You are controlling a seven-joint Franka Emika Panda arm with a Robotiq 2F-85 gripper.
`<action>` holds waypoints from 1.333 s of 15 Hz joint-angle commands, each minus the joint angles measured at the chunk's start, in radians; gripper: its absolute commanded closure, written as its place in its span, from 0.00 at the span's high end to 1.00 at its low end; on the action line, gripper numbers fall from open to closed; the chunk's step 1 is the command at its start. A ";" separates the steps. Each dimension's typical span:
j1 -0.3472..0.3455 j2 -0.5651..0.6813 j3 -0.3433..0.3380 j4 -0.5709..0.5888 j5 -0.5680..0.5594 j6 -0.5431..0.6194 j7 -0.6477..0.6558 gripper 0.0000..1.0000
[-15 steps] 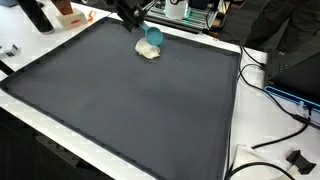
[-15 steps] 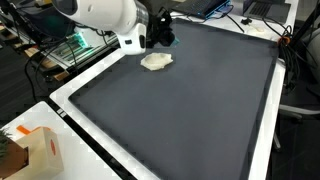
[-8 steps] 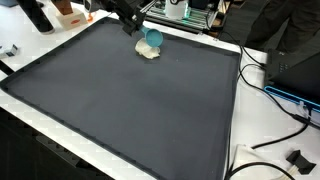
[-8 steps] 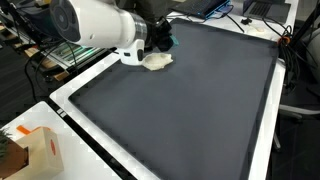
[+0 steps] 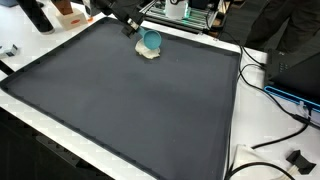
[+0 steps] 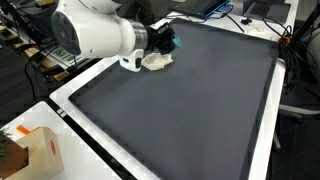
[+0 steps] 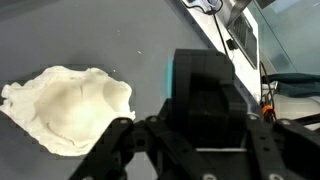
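Note:
My gripper (image 5: 140, 29) hangs over the far corner of a dark grey mat (image 5: 130, 110) and is shut on a teal cup (image 5: 153, 40), held tilted just above the surface. A crumpled cream cloth (image 5: 147, 53) lies on the mat right below and beside the cup. In an exterior view the black gripper shows at the end of the white arm; the cup (image 6: 169, 44) and the cloth (image 6: 155, 62) show beside it. In the wrist view the black fingers (image 7: 205, 115) take up the lower right of the frame. Only a teal edge of the cup (image 7: 169, 78) shows, and the cloth (image 7: 65, 105) lies to the left.
The mat lies on a white table (image 5: 245, 120). Cables (image 5: 275, 95) and a black part (image 5: 297, 158) lie along one side. A dark bottle (image 5: 35, 15) and a cream box (image 6: 35, 150) stand off the mat. Equipment racks stand behind the far edge.
The arm has swung a little over the cloth. The teal cup has dipped slightly toward the cloth. The cloth has not moved.

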 commanded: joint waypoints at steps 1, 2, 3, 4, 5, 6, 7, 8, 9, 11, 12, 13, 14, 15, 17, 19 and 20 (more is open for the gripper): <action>-0.007 0.017 -0.009 0.018 0.054 -0.031 0.060 0.25; -0.004 0.018 -0.010 0.020 0.055 -0.032 0.084 0.25; -0.002 0.018 -0.011 0.021 0.057 -0.031 0.103 0.25; 0.002 0.015 -0.012 0.020 0.055 -0.026 0.131 0.25; 0.005 0.013 -0.012 0.020 0.050 -0.024 0.155 0.25; 0.008 0.010 -0.013 0.019 0.048 -0.020 0.183 0.25; 0.011 0.006 -0.013 0.017 0.047 -0.014 0.206 0.25; 0.013 0.003 -0.014 0.015 0.048 -0.009 0.228 0.25; 0.015 -0.002 -0.016 0.013 0.047 -0.003 0.251 0.25; 0.021 -0.014 -0.018 0.006 0.043 0.011 0.296 0.25; 0.025 -0.024 -0.020 0.001 0.039 0.020 0.317 0.25; 0.029 -0.032 -0.021 -0.003 0.035 0.032 0.339 0.25; 0.038 -0.043 -0.026 -0.009 0.025 0.051 0.389 0.25; 0.044 -0.054 -0.027 -0.013 0.017 0.069 0.424 0.25; 0.058 -0.078 -0.030 -0.022 0.002 0.110 0.495 0.25; 0.074 -0.110 -0.030 -0.035 -0.019 0.160 0.561 0.25; 0.083 -0.127 -0.029 -0.043 -0.034 0.188 0.596 0.25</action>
